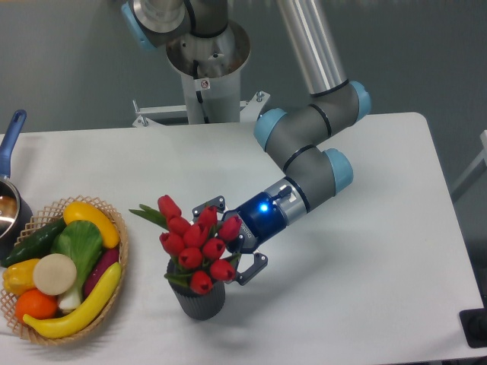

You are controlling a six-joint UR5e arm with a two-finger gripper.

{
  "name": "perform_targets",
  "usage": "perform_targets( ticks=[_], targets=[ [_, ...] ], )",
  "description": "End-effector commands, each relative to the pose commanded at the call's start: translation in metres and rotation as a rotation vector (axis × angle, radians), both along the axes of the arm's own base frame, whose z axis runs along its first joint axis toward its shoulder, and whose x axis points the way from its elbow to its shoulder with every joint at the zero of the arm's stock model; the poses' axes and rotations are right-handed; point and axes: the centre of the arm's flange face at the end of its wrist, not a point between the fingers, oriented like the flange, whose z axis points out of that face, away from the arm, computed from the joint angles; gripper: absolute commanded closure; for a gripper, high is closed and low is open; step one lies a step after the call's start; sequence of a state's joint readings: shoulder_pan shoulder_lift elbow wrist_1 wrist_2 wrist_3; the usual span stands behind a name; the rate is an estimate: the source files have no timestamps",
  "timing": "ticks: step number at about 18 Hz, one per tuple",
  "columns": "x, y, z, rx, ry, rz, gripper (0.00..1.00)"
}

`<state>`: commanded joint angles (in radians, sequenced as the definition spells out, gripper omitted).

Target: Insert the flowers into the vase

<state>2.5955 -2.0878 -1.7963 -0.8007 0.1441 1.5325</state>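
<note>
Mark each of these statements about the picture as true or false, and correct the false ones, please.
1. The flowers are red tulips. True.
2. The vase lies on its side. False: it stands upright on the table.
3. The basket of toy fruit is to the right of the vase in the picture. False: it is to the left.
4. The gripper is beside the flowers, above the vase. True.
5. The pot stands in the middle of the table. False: it is at the left edge of the picture.
</note>
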Motion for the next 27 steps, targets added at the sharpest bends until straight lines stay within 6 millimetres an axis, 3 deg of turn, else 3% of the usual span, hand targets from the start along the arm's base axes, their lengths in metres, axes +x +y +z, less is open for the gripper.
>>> perform_targets(
  ticks=[6,10,18,25,27],
  targets=[
    [-0.005,-0.017,0.018,-0.043,0.059,0.032,0.00],
    [-0.020,-0.053,0.048,-0.104,0.150,0.103,0.00],
    [-0.099,-0.154,0.127,-0.396,0.496,0.367,0.00],
    [-0.148,-0.196,0.217,-0.546,0.647,0.561,0.00],
    [-0.158,-0.206,0.229,-0.638,0.674,0.579,0.00]
  ],
)
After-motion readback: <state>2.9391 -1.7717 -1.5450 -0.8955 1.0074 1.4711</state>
